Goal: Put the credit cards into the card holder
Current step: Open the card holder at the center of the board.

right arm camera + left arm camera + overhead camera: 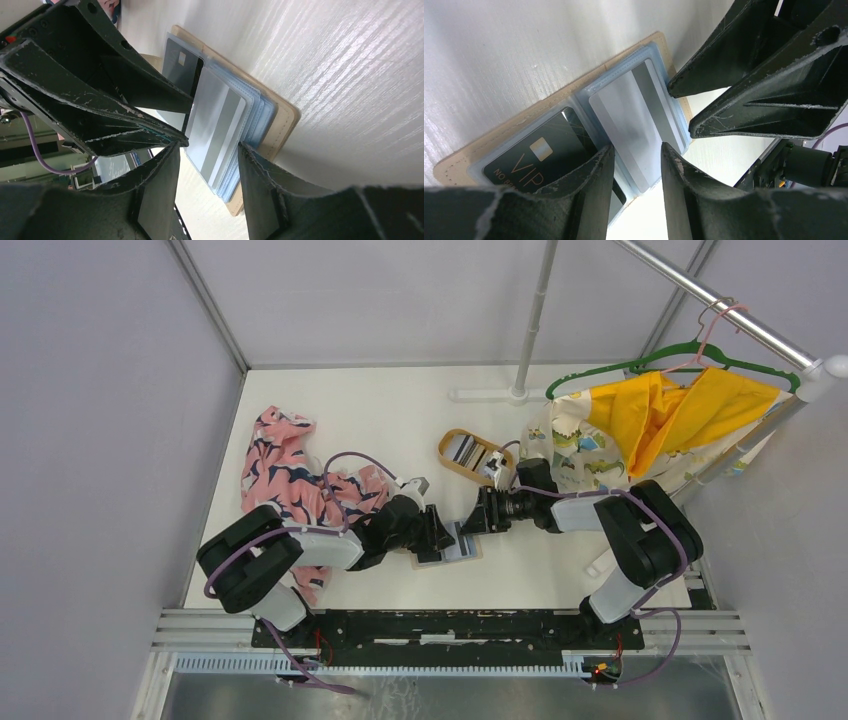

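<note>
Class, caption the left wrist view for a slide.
Left gripper and right gripper, both open, flank a silver card beside a black VIP card in the tan folding card holder.

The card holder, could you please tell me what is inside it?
A black VIP card and a silver card show in its top sleeves; whatever lies in the sleeves beneath is covered.

The left gripper (444, 537) and the right gripper (471, 519) crowd over the open card holder (463, 549), tips nearly touching, so little room is left there. The pink cloth (285, 465) lies beside the left arm. The wooden tray (447, 446) sits just behind the right gripper. Bare table (530, 575) lies in front.
</note>
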